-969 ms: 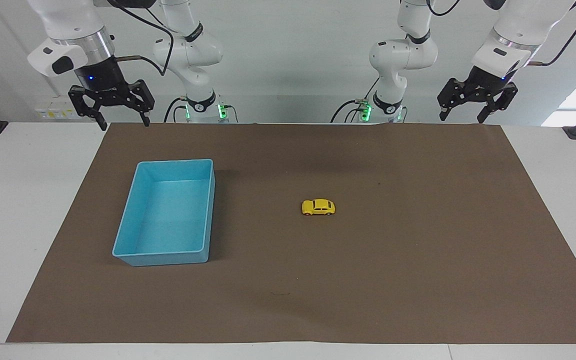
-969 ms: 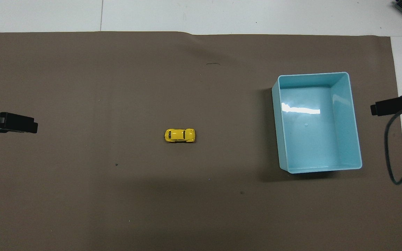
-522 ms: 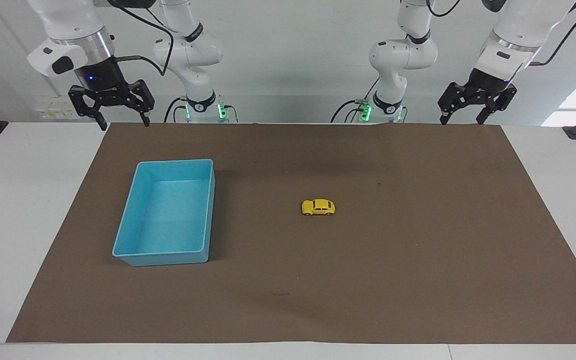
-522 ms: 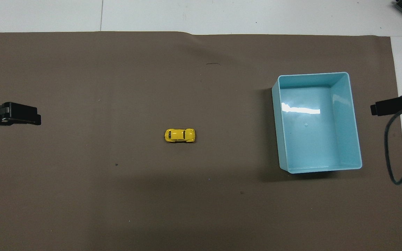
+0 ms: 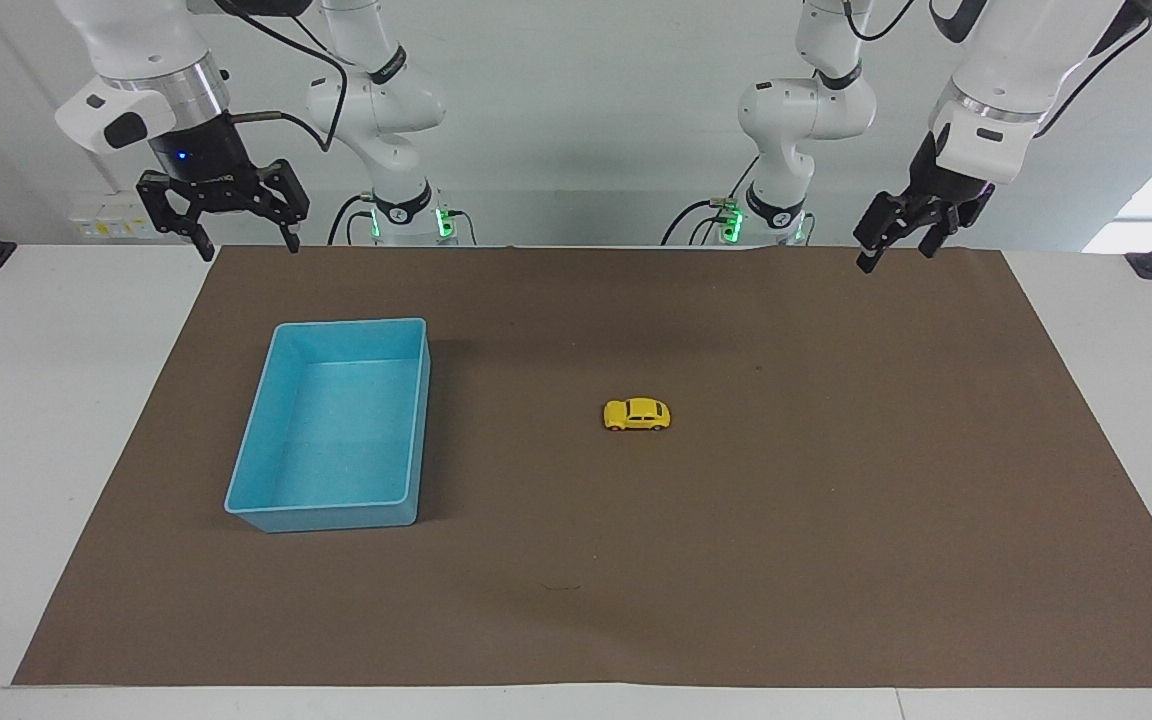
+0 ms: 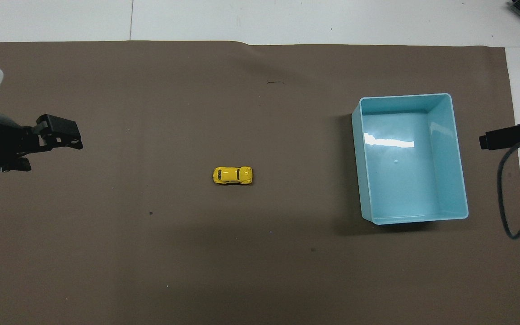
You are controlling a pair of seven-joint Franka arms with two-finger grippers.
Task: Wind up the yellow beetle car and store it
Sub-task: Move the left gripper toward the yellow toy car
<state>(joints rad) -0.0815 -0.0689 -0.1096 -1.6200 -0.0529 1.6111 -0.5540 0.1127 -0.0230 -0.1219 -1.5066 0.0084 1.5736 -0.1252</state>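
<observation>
Car [image 5: 637, 414] first: the yellow beetle car stands on its wheels on the brown mat [image 5: 836, 520], roughly at the mat's middle, side-on to the facing camera and untouched by either arm. From my seat I see nothing against it; it is well apart from the blue bin [image 5: 263, 510], which sits on the same mat toward the right arm's end of the table, its long sides running away from the robots. The bin's floor is bare and glossy (a streak of light lies across it in the overhead view).

The left gripper [image 5: 895, 244] hangs in the air over the mat's left side, about midway between front and back, at the left arm's end, its fingers pointing almost straight down. Its jaws stand apart with nothing between them. In the overhead view I see it reaching in from the side of the frame [image 6: 57, 137], well apart from the car.

The right gripper [image 5: 246, 243] hangs over the mat's right side, about midway between front and back, at the right arm's end, above the table and clear of the bin. Its fingers point straight down, spread wide and holding nothing. This arm waits; only its tip [image 6: 503, 137] shows in the overhead view, beside the bin
</observation>
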